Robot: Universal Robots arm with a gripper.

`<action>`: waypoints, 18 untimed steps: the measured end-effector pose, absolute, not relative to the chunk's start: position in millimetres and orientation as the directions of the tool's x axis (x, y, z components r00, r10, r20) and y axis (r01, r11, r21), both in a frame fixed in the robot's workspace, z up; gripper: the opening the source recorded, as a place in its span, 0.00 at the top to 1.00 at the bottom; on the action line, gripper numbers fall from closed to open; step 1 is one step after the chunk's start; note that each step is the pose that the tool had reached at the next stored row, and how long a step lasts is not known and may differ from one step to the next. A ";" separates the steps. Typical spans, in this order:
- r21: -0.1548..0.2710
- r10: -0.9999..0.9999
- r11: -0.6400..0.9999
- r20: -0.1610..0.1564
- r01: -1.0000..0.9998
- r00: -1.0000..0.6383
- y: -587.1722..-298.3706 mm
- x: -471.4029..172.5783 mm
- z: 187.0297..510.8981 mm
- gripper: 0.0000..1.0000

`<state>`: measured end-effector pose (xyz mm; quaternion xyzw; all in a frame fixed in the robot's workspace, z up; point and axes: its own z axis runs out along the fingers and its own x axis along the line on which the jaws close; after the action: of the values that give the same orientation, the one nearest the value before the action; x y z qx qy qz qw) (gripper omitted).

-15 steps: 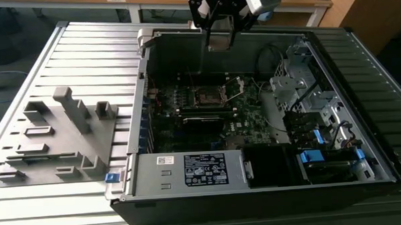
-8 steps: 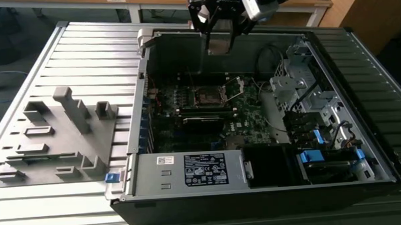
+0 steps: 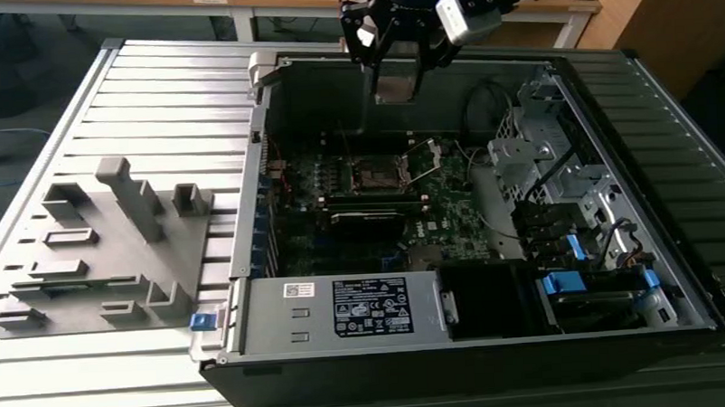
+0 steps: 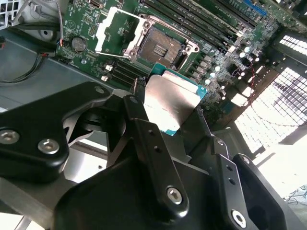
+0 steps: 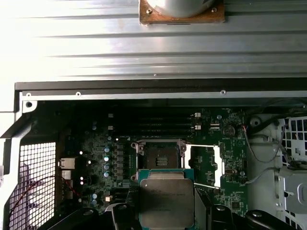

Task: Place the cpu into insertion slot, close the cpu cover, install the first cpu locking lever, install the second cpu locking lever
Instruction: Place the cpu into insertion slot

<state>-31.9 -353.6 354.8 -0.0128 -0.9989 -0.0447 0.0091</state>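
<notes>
Grey moulded plastic fixture [image 3: 99, 240] sits on the slatted metal tabletop [image 3: 166, 84] at the exterior view's left, well apart; the black tool [image 3: 394, 62] pinches the flat square grey-topped cpu [image 4: 170, 100] above the dark square insertion slot [image 3: 371, 173]; a tilted descent could damage its contacts; the shiny silver cpu cover [image 3: 424, 158], hinged open beside it, might snag.
</notes>
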 end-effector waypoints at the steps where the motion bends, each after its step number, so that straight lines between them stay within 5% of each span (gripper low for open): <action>1: 0.089 0.025 0.996 0.019 0.026 -1.000 -353.6 -31.9 354.3 0.46; 18: 0.089 0.025 0.996 0.019 0.026 -1.000 -353.5 -31.9 344.3 0.46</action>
<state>-31.9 -353.5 344.3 -0.0128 -0.9989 -0.0448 0.0090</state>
